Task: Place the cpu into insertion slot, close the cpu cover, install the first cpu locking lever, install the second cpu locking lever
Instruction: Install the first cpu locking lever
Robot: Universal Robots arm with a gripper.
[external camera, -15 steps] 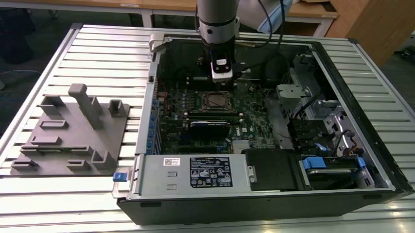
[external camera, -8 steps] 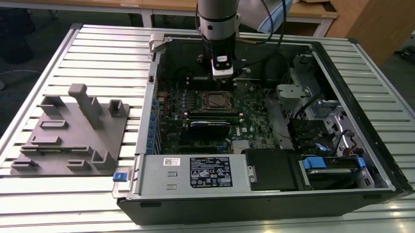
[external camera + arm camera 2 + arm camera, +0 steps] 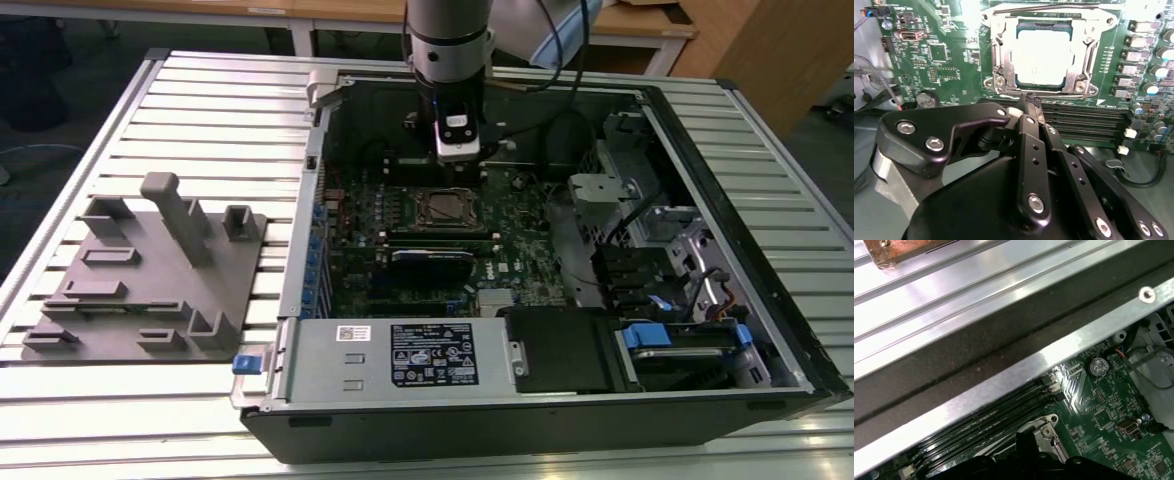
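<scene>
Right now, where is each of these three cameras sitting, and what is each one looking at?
Exterior view: off the arm, above, looking down into the open computer case; the arm and tool hang over the insertion slot.
Second wrist view: rides on the arm, looking past the shut tool at the cpu under the closed cpu cover.
First wrist view: on the arm, facing the case wall and green board.
Shared: both wrist views show the memory slots.

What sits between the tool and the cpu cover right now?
Nothing visible. In the second wrist view the tool hangs at the near edge of the cpu cover, which lies closed over the cpu in the insertion slot; green circuit board crowded with parts surrounds them.
</scene>
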